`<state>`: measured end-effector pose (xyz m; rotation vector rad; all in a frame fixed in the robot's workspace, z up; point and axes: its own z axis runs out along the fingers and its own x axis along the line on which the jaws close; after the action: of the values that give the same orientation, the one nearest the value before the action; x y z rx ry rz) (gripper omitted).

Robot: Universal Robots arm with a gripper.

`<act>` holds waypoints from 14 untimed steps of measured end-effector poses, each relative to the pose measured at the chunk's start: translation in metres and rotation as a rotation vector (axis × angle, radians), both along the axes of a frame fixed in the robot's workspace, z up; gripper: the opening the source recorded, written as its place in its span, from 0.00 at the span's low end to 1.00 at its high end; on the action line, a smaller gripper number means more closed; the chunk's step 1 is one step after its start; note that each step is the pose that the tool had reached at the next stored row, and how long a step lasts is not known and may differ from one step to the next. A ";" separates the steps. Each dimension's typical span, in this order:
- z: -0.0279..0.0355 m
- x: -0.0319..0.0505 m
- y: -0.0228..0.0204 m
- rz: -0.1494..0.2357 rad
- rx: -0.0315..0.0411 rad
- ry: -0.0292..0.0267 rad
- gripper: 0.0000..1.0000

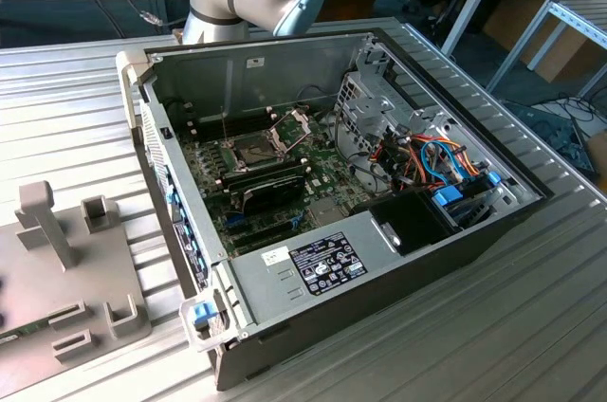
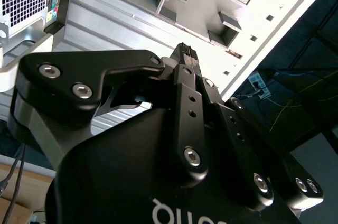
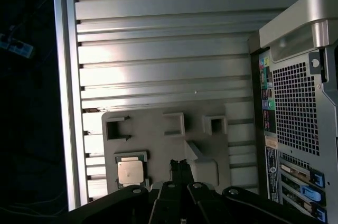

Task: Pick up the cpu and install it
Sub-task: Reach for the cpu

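The cpu (image 3: 131, 172), a small silver-grey square chip, lies flat in a recess of the grey holder plate (image 3: 158, 145) in the first wrist view. High above that plate hangs my gripper (image 3: 179, 165), its black fingers pressed together and nothing between them. The fingertips sit well above the chip, not beside it. In the second wrist view the gripper (image 2: 185, 52) is shut too, with the holder plate (image 2: 211, 2) behind it. On the motherboard inside the case, the socket (image 1: 256, 149) lies bare with its metal frame (image 1: 292, 125) hinged up.
The open computer case (image 1: 341, 184) lies on a ribbed aluminium table (image 1: 76, 108). The holder plate (image 1: 57, 307) with upright pegs sits at the exterior view's left. The case's rear panel (image 3: 296, 108) stands close beside the plate. The table edge (image 3: 66, 102) runs along the plate's other side.
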<state>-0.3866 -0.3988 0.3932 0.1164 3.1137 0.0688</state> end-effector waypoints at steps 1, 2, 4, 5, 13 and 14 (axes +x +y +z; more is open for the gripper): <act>0.0000 0.0000 0.0000 0.000 0.0000 0.0000 0.11; 0.0000 -0.0001 0.0000 0.000 0.0000 0.0001 0.11; -0.0018 -0.0001 0.0000 0.000 -0.0002 0.0000 0.11; -0.0034 -0.0001 0.0000 0.000 -0.0008 0.0003 0.11; -0.0161 -0.0071 0.0000 0.000 -0.0059 0.0100 0.11; -0.0172 -0.0088 0.0000 0.000 -0.0062 0.0109 0.11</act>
<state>-0.3954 -0.3989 0.3760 0.1171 3.1245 0.0588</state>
